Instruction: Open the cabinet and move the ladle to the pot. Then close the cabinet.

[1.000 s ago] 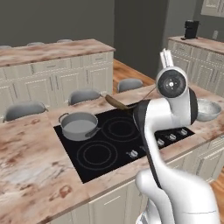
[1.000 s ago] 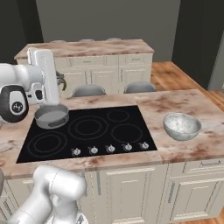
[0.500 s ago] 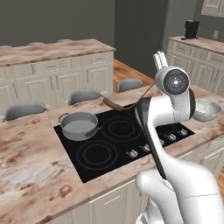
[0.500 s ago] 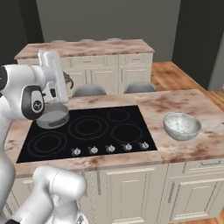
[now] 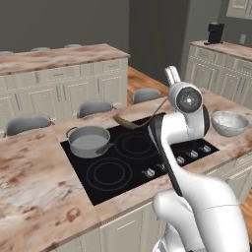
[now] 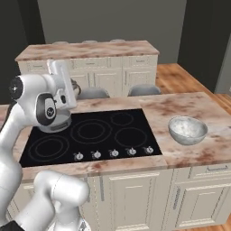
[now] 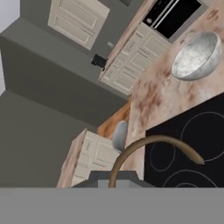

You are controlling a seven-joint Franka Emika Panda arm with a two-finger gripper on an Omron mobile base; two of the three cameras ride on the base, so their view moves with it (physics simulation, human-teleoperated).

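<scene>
- The ladle [image 5: 140,118] is in the air above the back edge of the cooktop [image 5: 133,157], carried by the arm; I see its thin handle run up and to the right toward the wrist.
- Its long axis lies roughly across the left base view, tilted: the dark bowl is the low end, pointing left toward the pot [image 5: 88,141], and the handle end is the high one.
- In the hand view the ladle [image 7: 153,148] arcs up from between the fingertips and curves over to the right, its bowl end hanging above the cooktop [image 7: 192,144].
- My claw [image 7: 113,183] is closed on the ladle's handle; the jaws stand almost together around the thin stem.
- The bowl of the ladle is near the pot but still apart from it, off to the pot's right and behind.
- The pot sits on the back left burner, and a metal bowl [image 5: 229,123] rests on the table [image 5: 34,177] well to the right.
- Against half a second ago, the arm has swung left and the ladle's bowl has come closer to the pot; a second ago it was farther right.
- The pot and metal bowl have not moved.
</scene>
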